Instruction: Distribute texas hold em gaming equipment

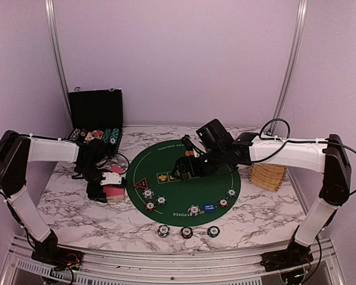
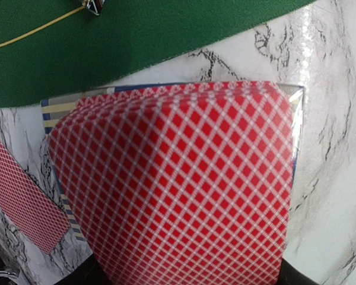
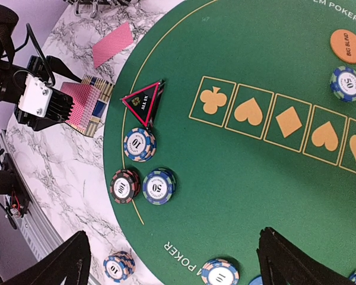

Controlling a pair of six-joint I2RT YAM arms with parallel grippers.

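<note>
While closing on red-backed cards (image 2: 178,190), the left end effector (image 1: 108,187) sits beside the green mat (image 3: 237,178).
Right end effector (image 3: 178,261) hangs over that mat, fingers (image 3: 65,262) apart.

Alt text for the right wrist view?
A green poker mat with suit boxes across it; a red-rimmed black triangle and chip stacks sit near its edge. Beside the mat, the left gripper is closing on red-backed cards.

Red-backed playing cards (image 2: 178,190): lattice-patterned, top one tilted up off its stack, on table (image 3: 71,172) beside green mat (image 3: 237,178). Single card (image 3: 113,44): flat, nearby. Stripe-edged chips (image 3: 139,144): short stacks along mat edge. Red-rimmed black triangle (image 3: 143,101), orange disc (image 3: 347,46): on mat.
</note>
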